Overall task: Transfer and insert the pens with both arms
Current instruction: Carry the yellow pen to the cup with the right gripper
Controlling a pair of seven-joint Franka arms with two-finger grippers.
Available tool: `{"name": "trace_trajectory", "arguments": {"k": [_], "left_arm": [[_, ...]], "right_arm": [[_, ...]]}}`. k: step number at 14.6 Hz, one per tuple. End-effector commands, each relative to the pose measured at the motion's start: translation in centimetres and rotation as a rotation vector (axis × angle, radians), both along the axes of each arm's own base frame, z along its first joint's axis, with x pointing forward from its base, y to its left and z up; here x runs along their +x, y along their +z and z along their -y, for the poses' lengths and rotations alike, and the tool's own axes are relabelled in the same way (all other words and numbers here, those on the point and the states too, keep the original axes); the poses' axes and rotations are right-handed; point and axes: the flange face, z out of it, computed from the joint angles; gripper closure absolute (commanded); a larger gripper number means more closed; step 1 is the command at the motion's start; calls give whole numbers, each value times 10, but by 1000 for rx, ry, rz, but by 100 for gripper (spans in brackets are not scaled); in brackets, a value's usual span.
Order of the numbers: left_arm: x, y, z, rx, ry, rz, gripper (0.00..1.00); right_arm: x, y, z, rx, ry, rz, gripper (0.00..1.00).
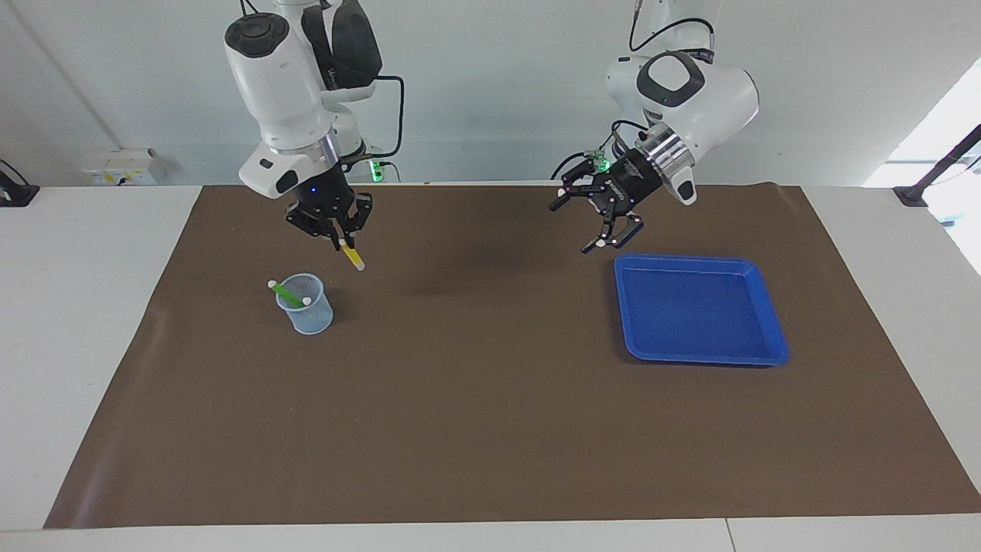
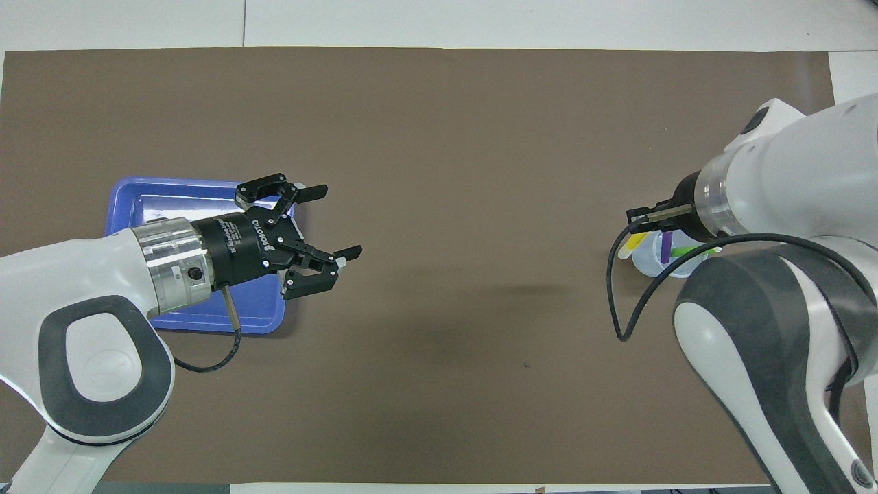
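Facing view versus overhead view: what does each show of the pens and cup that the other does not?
Only the facing view shows the right gripper in full, shut on the yellow pen, raised beside the cup. Only the overhead view shows a purple pen standing in the cup; there the right arm hides most of that gripper. Both show the green pen in the cup, the bare blue tray and the open left gripper over the tray's edge.

Brown mat [image 1: 490,414] covers most of the white surface [image 1: 77,322]. Blue square tray [image 1: 770,337] sits flat on the mat toward the left arm's end. Wall socket box [image 1: 119,166] at the surface's edge toward the right arm's end. Black clamp [image 1: 916,195] at the left arm's end.
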Motion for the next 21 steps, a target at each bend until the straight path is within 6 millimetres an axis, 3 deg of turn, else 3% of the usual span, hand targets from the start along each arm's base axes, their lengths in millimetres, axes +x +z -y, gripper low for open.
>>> {"name": "trace_trajectory", "arguments": {"k": [1,4,7,9,14,21], "left_arm": [[7,-2,-28,29,51,6,0],[18,-7,-61,171,52,47,0],[24,-9,-79,265,13,90,0],[25,-11,-80,365,-83,149,0],[30,-5,-74,657,-531,288,0],[60,40,-107,916,-1162,371,0]], "right_arm": [[-15,-14,28,-66,79,42,100],[-24,-38,58,-68,128,67,100],[-31,-49,67,-68,127,69,100],[-34,-57,78,-65,131,93,100],[-40,-86,89,-59,125,115,100],[-45,-112,95,-46,99,164,100]]}}
